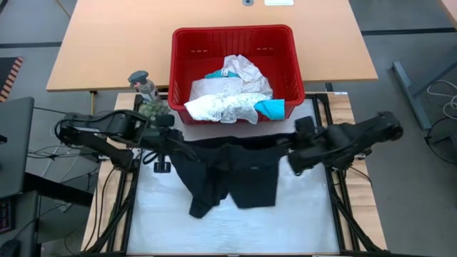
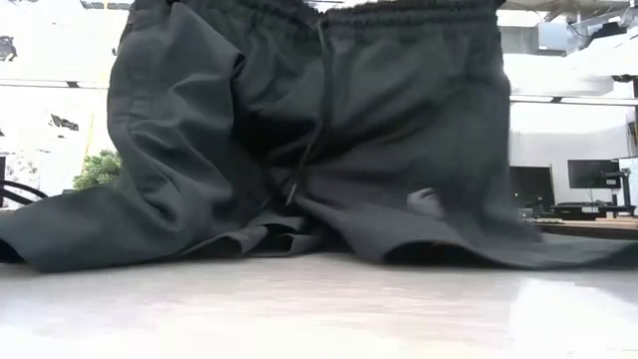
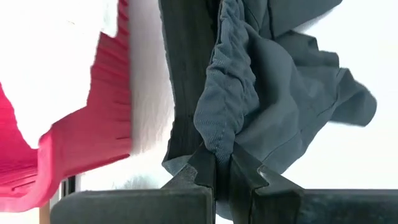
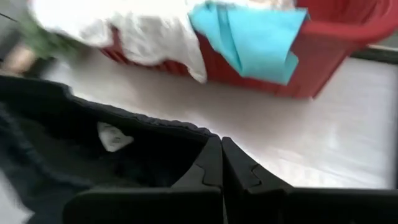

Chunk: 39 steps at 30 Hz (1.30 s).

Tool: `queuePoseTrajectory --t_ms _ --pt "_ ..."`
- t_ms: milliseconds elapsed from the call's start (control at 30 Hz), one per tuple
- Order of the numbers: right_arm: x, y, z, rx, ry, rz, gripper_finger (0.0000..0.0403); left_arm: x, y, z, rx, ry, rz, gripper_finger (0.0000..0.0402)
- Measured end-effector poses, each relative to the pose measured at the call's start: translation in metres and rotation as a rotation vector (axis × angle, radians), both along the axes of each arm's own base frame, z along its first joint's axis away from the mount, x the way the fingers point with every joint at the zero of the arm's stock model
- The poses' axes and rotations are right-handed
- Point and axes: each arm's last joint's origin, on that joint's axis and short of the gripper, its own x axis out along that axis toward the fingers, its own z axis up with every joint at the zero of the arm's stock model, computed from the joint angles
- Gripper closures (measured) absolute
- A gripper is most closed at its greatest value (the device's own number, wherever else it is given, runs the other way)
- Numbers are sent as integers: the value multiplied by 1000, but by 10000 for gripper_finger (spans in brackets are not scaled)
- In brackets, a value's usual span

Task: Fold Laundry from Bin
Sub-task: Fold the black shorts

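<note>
a robotics lab or office workroom. two dark robot arms on a black metal frame point(image 1: 121, 207) flank a white-topped bench point(image 1: 235, 228), with loose cables point(image 1: 50, 153) trailing over grey floor at the left edge. a long pale wooden table point(image 1: 107, 43) fills the top, and dark computer monitors point(image 2: 593, 175) stand at the far right.

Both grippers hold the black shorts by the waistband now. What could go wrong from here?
1. The right gripper pinches only a thin edge of the black shorts; the waistband may slip out.
2. The shorts' legs lie bunched on the table, so creases may remain if lowered like this.
3. White and teal laundry hangs over the red bin rim nearby and could snag.
</note>
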Motion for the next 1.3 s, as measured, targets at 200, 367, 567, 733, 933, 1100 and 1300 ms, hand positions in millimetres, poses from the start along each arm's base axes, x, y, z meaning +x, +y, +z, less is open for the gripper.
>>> queuePoseTrajectory --t_ms 200,367,567,733,933,1100,1300 --pt "-23 9 16 -59 -122 98 386 1 -7 5 11 -84 -5 401" --pt "-35 18 22 -76 -178 166 386 7 -16 10 -20 -179 -34 401" --pt "-36 47 28 -81 -283 318 386 11 -34 17 -131 -299 -29 401" --pt "-35 80 42 -83 -454 446 386 10 -59 25 -290 -402 -46 401" --pt "-40 120 60 -102 -633 550 386 2 -96 39 -510 -531 -80 401" --pt "-47 149 80 -134 -769 549 386 -9 -121 51 -712 -618 -67 401" --pt "-53 169 89 -249 -754 336 386 -22 -126 64 -840 -614 32 401"
